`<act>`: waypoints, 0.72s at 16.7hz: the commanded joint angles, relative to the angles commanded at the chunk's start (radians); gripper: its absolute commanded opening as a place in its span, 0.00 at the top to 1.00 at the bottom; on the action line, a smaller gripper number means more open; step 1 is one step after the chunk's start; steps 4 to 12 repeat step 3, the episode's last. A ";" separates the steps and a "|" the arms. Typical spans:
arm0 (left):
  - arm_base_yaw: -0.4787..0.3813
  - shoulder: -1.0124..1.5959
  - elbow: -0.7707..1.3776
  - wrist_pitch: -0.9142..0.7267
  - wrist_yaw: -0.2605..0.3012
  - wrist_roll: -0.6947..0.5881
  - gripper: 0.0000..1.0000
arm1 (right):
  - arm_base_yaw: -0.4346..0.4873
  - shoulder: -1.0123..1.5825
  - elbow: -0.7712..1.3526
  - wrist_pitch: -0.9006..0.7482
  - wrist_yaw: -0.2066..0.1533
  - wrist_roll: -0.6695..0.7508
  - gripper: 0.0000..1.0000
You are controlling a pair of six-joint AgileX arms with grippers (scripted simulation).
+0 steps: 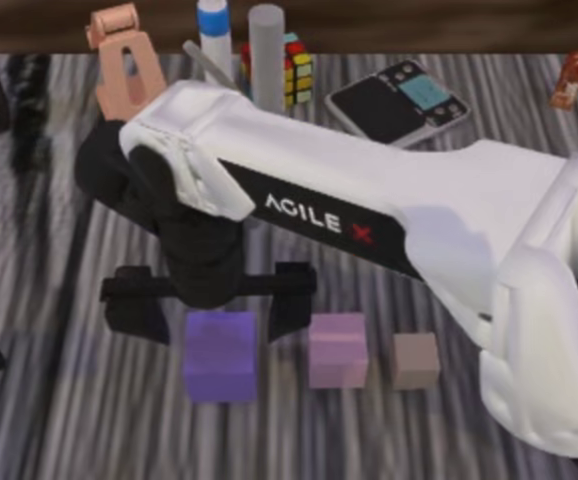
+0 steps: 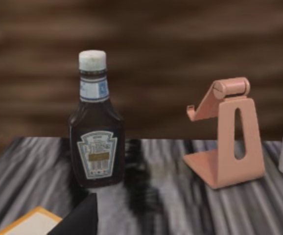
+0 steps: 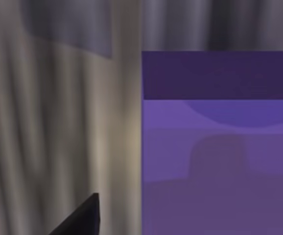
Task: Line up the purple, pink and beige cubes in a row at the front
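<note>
the right gripper (image 1: 214, 295) hangs with its black fingers spread wide just behind the large matte violet-purple cube (image 1: 219, 355), holding nothing. that cube sits in a row with the mid-sized pale lilac-pink cube (image 1: 338, 349) just beside it and the small tan-beige cube (image 1: 415, 360) beyond. judging by this, the arm should lift straight up without nudging the purple cube.

- The purple cube (image 3: 220, 147) fills a large part of the right wrist view and runs out of the picture on two sides.
- Two of its faces show: a darker violet band (image 3: 220, 73) and, next to it, a larger and lighter violet face.
- A rounded, bluish shadow (image 3: 239, 115) lies across the lighter face, with a duller patch beside it.
- The table (image 3: 58, 137), streaked grey and cream, lies beside the cube.
- A faint lilac patch (image 3: 68, 27) tints one corner of the table.
- One black finger (image 3: 80, 218) of the right gripper juts in at the picture's edge, apart from the cube.
</note>
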 joint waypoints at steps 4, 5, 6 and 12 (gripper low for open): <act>0.000 0.000 0.000 0.000 0.000 0.000 0.00 | 0.002 -0.011 0.057 -0.058 0.001 -0.002 0.00; 0.000 0.000 0.000 0.000 0.000 0.000 0.00 | 0.002 -0.011 0.057 -0.058 0.001 -0.002 0.00; 0.000 0.000 0.000 0.000 0.000 0.000 0.00 | 0.002 -0.011 0.057 -0.058 0.001 -0.002 0.00; 0.000 0.000 0.000 0.000 0.000 0.000 0.00 | 0.002 -0.011 0.057 -0.058 0.001 -0.002 0.00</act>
